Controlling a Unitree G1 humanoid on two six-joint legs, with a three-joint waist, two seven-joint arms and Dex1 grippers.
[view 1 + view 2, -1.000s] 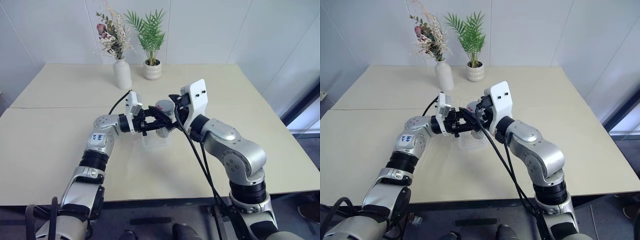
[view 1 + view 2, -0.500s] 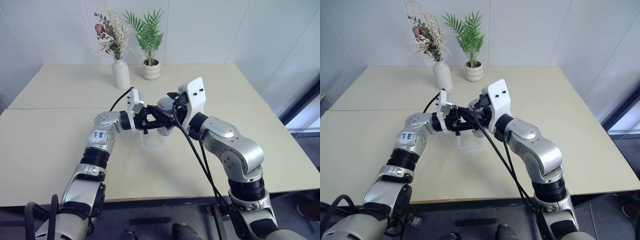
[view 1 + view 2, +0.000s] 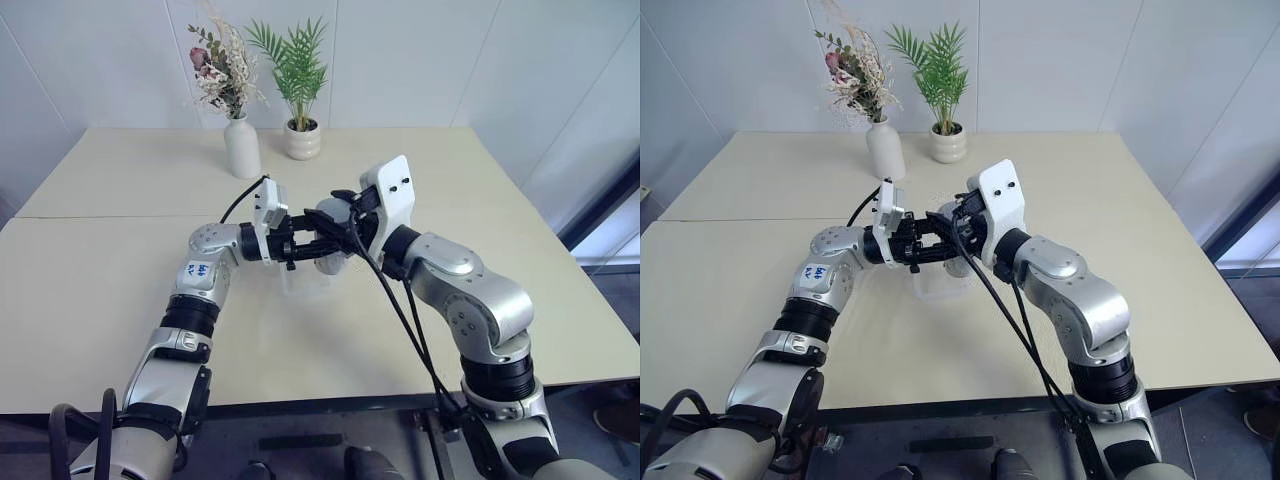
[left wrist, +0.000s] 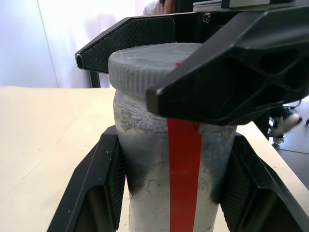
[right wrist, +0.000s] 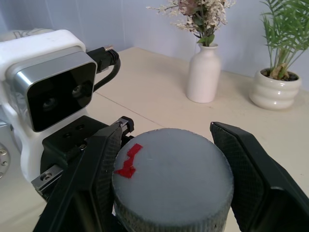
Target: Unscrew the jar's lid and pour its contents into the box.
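The jar (image 3: pixel 328 262), seen from the head, is held up just above the box (image 3: pixel 305 285) — the left gripper (image 3: pixel 308 247) clamped on its body and the right gripper (image 3: pixel 338 216) closed on the lid (image 3: pixel 331 209), presumably so one arm braces while the other twists; the box looks empty. Along the left wrist, the two fingers (image 4: pixel 104 179) press the jar's frosted wall either side of its red stripe, contents hidden — the lid sits screwed on above. Along the right wrist, both pads (image 5: pixel 104 169) hug the cap's ribbed rim.
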